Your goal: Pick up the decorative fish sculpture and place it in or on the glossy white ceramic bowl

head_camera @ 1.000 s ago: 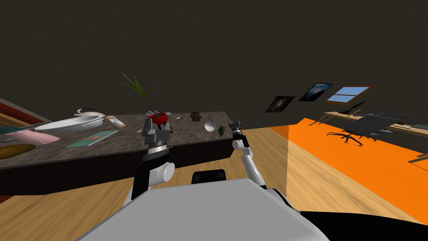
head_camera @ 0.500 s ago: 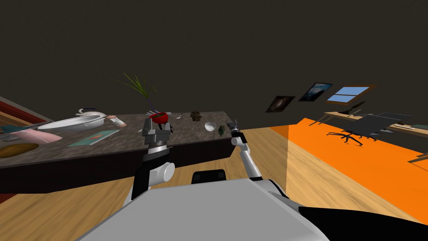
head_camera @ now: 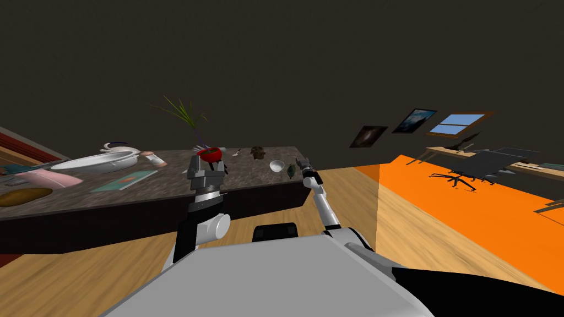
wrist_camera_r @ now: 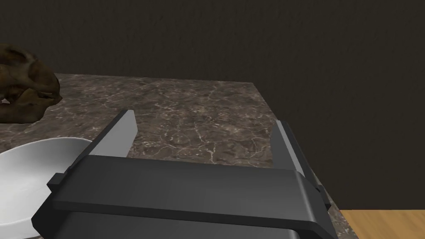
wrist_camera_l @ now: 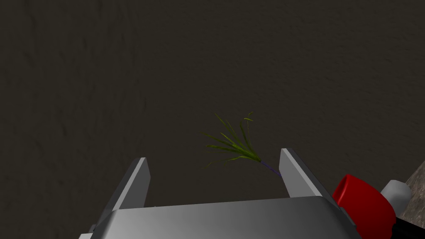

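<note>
On the dark marble counter (head_camera: 165,184), near its right end, lies the small dark green fish sculpture (head_camera: 290,171). The small glossy white bowl (head_camera: 277,165) stands just left of it, a little apart. My right gripper (head_camera: 302,163) hovers open close to the fish's right side, above the counter's corner. In the right wrist view the right gripper (wrist_camera_r: 203,120) is open over the marble (wrist_camera_r: 199,112), with the white bowl (wrist_camera_r: 25,182) beside one finger. My left gripper (head_camera: 207,162) is raised and open in front of a red pot (head_camera: 210,154). In the left wrist view the left gripper (wrist_camera_l: 213,157) holds nothing.
A brown skull-like lump (head_camera: 256,152) sits behind the bowl. A spiky plant (head_camera: 184,113) rises from the red pot. Further left are a big white dish (head_camera: 93,161), a book (head_camera: 122,180) and a pink item (head_camera: 49,179). An office chair (head_camera: 473,168) stands on orange floor at the right.
My right arm has stretched forward and swung left, bringing its gripper nearer the fish. The left arm has stayed still and the table's things have not moved.
</note>
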Controlling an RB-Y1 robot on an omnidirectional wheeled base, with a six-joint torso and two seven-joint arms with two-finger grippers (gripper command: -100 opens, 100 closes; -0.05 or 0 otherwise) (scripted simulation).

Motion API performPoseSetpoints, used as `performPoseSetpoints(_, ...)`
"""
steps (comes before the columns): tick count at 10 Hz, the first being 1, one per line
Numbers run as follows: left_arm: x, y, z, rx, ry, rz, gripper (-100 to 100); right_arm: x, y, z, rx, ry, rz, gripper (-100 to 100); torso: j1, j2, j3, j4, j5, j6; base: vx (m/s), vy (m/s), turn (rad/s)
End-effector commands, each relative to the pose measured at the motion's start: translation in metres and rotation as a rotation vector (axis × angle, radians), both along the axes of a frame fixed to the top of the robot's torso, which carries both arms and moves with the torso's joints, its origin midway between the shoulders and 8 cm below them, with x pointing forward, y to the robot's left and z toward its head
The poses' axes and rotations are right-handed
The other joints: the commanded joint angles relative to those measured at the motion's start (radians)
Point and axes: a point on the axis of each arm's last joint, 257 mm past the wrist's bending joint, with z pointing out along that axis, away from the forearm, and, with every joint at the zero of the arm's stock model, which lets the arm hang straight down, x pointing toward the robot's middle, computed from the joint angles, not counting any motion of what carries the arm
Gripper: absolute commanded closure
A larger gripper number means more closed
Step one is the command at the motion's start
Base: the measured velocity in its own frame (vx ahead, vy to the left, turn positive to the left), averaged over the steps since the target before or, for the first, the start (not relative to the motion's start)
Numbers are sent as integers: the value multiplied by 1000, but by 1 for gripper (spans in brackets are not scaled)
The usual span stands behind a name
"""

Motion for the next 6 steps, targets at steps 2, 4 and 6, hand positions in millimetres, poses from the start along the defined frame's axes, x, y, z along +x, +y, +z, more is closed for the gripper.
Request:
performPoseSetpoints(2, 0, 0, 0, 0, 0, 0, 0, 10, 6, -12, 91, 44, 30, -100, 0, 0, 0, 0, 0, 0, -19, -5, -12)
performPoseSetpoints(4, 0, 0, 0, 0, 0, 0, 0, 19, 13, -20, 165, 79, 55, -100, 0, 0, 0, 0, 0, 0, -22, -11, -16)
performPoseSetpoints(6, 0, 0, 0, 0, 0, 0, 0, 27, 21, -27, 237, 114, 77, -100, -1, 0, 0, 0, 0, 0, -21, -12, -17)
